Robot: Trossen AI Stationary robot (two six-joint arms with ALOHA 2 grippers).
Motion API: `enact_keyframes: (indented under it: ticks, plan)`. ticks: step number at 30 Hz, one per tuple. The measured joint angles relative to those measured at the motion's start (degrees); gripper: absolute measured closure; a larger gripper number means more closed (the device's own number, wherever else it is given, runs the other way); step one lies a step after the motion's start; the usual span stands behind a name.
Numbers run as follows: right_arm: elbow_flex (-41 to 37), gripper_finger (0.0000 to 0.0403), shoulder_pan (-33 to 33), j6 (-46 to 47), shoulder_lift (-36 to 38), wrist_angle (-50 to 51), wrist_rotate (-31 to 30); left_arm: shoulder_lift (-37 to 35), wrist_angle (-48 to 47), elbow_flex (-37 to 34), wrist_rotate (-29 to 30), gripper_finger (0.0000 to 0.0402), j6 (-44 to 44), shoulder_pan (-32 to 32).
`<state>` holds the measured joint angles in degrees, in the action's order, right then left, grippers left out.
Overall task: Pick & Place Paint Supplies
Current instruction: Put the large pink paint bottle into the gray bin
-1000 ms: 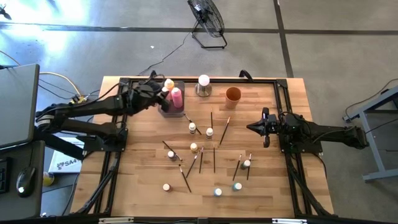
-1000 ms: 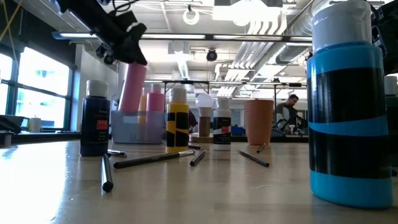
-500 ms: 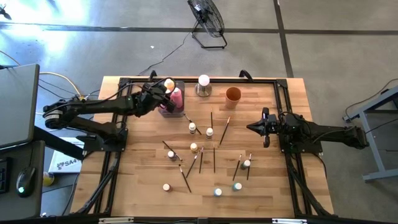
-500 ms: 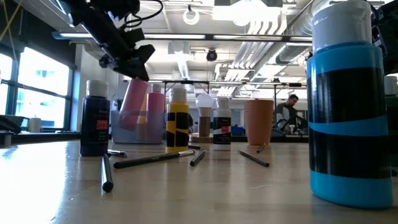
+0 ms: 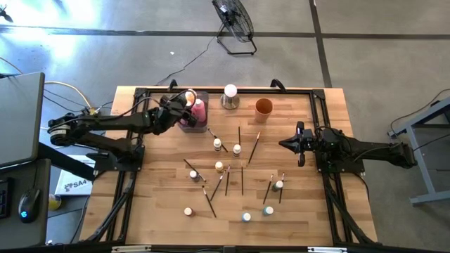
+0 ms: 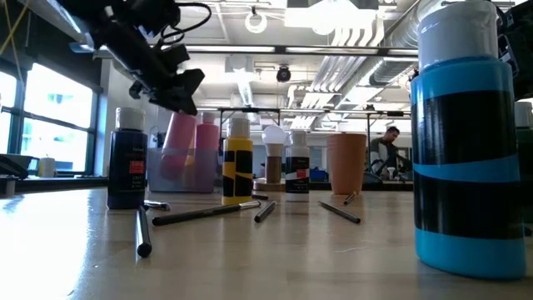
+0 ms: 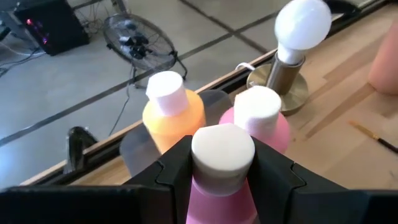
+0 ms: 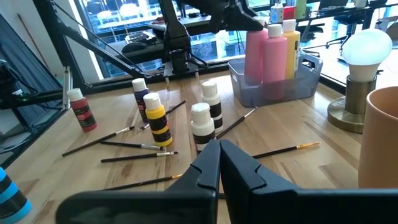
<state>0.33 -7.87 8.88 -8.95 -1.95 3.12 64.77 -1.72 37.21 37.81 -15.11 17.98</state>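
A pale wood-plank tabletop (image 5: 162,204) is framed by black rails. In a translucent grey tray (image 8: 277,90) at the far-left corner, two pink bottles (image 8: 275,53) and a yellow-orange bottle (image 7: 173,112) are seen, all white-capped. A white ball (image 5: 230,91) sits on a brass-coloured base beside an orange cup (image 5: 264,107). A small bottle (image 8: 156,118) is banded yellow and black, another (image 8: 82,110) is red-labelled. The nearest bottle (image 6: 466,150) is striped blue and black. The brushes (image 5: 242,178) are dark-handled.
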Motion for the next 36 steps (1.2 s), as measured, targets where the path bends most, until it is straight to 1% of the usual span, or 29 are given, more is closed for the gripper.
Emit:
enact_keyframes:
  ticks: [2, 9, 16, 19, 24, 27, 31, 36]
  plan:
    - [0.0, 0.0399, 0.02, 0.06, 0.0, 0.0, -0.04, 0.0, 4.48, -2.34, -1.34, 0.0277, 0.05, 0.02]
    - [-0.01, 0.0399, 0.0, 0.05, 0.0, 0.0, -0.12, 0.0, 11.7, -6.95, -0.88, 0.0277, 0.3, 0.02]
    - [-0.01, 0.0399, 0.01, -0.06, 0.0, 0.0, -0.14, -0.07, 13.23, -8.36, 1.6, 0.0277, 0.28, 0.0]
    - [0.0, 0.0399, 0.02, -0.08, 0.0, 0.0, -0.14, -0.07, 15.51, -9.35, 3.05, 0.0277, 1.22, 0.02]
    - [0.01, 0.0399, 0.0, -0.08, 0.0, -0.01, -0.14, -0.07, 18.58, -10.59, 2.93, 0.0277, 1.59, 0.02]
    - [0.01, 0.0399, 0.01, -0.08, 0.0, 0.0, -0.14, -0.07, 18.54, -10.75, 2.67, 0.0277, 0.29, 0.02]
    - [0.0, 0.0399, 0.02, -0.11, 0.0, 0.0, -0.14, -0.07, 18.56, -10.75, 0.19, 0.0277, -0.07, 0.02]
    - [-0.01, 0.0399, 0.0, -0.11, 0.0, -0.02, -0.14, -0.07, 18.54, -10.75, 0.12, 0.0277, 0.28, 0.02]
